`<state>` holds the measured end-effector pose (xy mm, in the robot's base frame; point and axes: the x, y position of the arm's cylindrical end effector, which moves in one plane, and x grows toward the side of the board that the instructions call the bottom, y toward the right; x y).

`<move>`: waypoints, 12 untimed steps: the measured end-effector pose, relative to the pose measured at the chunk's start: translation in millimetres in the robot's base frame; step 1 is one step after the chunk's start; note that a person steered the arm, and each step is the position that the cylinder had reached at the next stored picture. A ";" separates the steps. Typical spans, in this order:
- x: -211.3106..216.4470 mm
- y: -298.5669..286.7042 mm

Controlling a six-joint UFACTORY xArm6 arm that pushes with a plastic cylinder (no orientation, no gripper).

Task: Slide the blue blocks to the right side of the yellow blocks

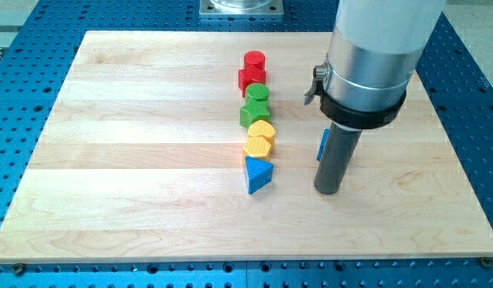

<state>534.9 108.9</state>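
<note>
My tip (327, 190) rests on the board right of the block column. A blue block (321, 145) peeks out just behind the rod on its left side, mostly hidden; its shape cannot be made out. A blue triangular block (258, 174) lies at the bottom of the column, left of my tip and apart from it. Two yellow blocks sit just above it: a lower yellow one (257, 146) and an upper yellow heart-like one (263, 130), touching each other.
Above the yellow blocks stand a green star-like block (254, 112) and a green cylinder (258, 94), then a red block (250, 79) and a red cylinder (254, 61). The wooden board (134, 160) lies on a blue perforated table. The arm's grey body fills the upper right.
</note>
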 end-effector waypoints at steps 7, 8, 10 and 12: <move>32.4 -159.7; 29.9 -182.0; -1.2 -105.6; -10.3 -56.3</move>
